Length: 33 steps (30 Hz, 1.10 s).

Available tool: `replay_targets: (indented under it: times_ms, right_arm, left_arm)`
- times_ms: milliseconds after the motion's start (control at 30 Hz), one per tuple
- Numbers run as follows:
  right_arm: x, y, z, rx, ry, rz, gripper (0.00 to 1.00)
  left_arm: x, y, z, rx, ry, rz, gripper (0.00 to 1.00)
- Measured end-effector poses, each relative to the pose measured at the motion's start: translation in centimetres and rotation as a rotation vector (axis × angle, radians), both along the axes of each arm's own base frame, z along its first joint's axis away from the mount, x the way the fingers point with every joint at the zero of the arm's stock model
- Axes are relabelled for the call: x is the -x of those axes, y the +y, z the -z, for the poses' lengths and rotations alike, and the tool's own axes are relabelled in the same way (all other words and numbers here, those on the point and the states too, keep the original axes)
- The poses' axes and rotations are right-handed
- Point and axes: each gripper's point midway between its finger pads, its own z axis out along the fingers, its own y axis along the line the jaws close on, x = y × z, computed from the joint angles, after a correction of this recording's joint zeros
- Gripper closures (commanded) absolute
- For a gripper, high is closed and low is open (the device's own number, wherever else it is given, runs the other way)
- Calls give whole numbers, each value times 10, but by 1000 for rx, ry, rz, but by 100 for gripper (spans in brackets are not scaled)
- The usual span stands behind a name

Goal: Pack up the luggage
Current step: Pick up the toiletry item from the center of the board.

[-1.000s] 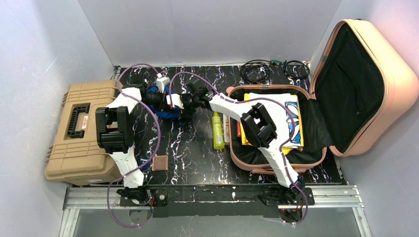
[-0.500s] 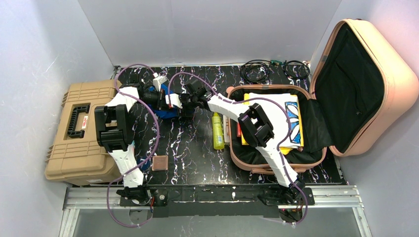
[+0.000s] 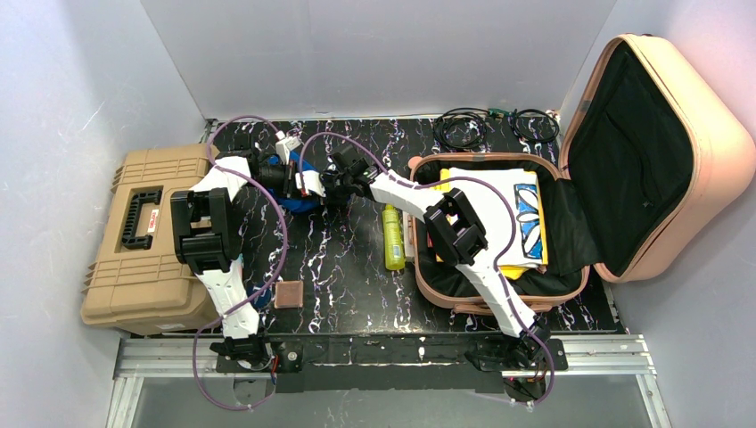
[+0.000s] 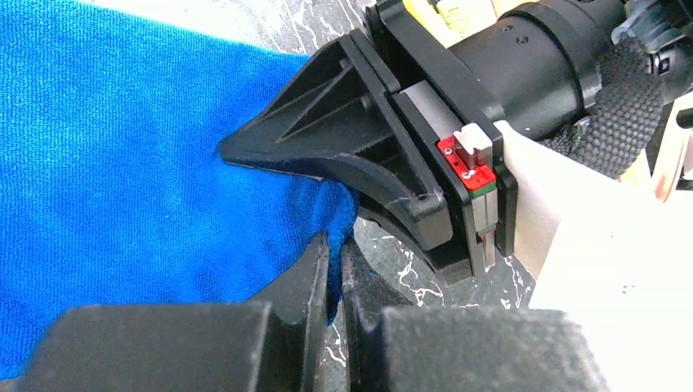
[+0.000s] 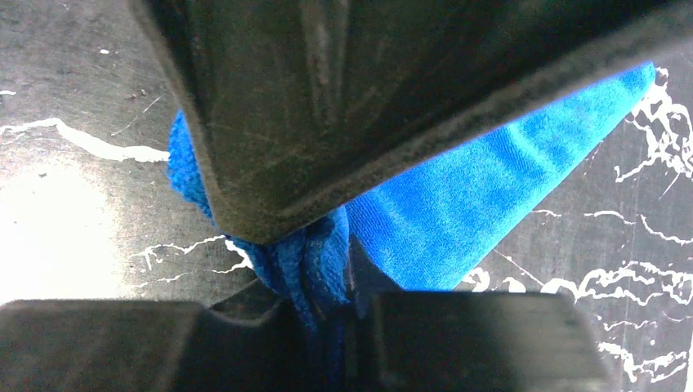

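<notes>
The luggage (image 3: 686, 152) is a peach-pink hard-shell suitcase lying open at the right, its lid propped up and showing black lining. Its lower half (image 3: 571, 201) holds a white printed cloth and yellow flat items. A blue cloth (image 3: 297, 203) lies at the back middle of the table, between the two grippers. My left gripper (image 4: 335, 265) is shut on a thin edge of the blue cloth (image 4: 122, 163). From the other side, my right gripper (image 5: 331, 302) is shut on a bunched fold of the cloth (image 5: 466, 204). In the top view the left gripper (image 3: 314, 187) and right gripper (image 3: 332, 192) almost touch.
A tan ribbed toolbox (image 3: 147, 236) fills the left edge. A yellow-green bottle (image 3: 393, 236) lies just left of the suitcase. A small brown square (image 3: 288, 294) sits near the front. Black cables (image 3: 495, 127) lie coiled at the back.
My right gripper has closed on the blue cloth; it stood open before. The right arm has edged left toward the left gripper. The left gripper keeps its hold.
</notes>
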Motion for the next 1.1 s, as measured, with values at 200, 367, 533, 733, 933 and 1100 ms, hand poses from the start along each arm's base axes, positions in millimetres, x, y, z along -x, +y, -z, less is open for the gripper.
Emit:
replay_targets:
  times_ms: [200,367,533,733,933,1100]
  right_arm:
    - [4,-1,0,18,0,-16,99]
    - [2,-3,-2,37,-58,-61,99]
    - [-12,-18,-8,79,-146,-59,99]
    - [-67,-62,-27,128,-288,7,99]
    - [-150,-156,-33,226,-393,179,99]
    - [-197,-223,-42,283,-457,315,99]
  left_arm:
    - [-1,1,-1,3,-1,-4,35]
    - [-9,21,3,-39,-10,-57,2]
    - [-10,22,-6,-34,-19,-75,2]
    - [-11,26,-41,-21,-95,-99,2]
    - [-2,25,-65,-7,-155,-99,2]
    - [6,24,-56,-3,-121,-99,2]
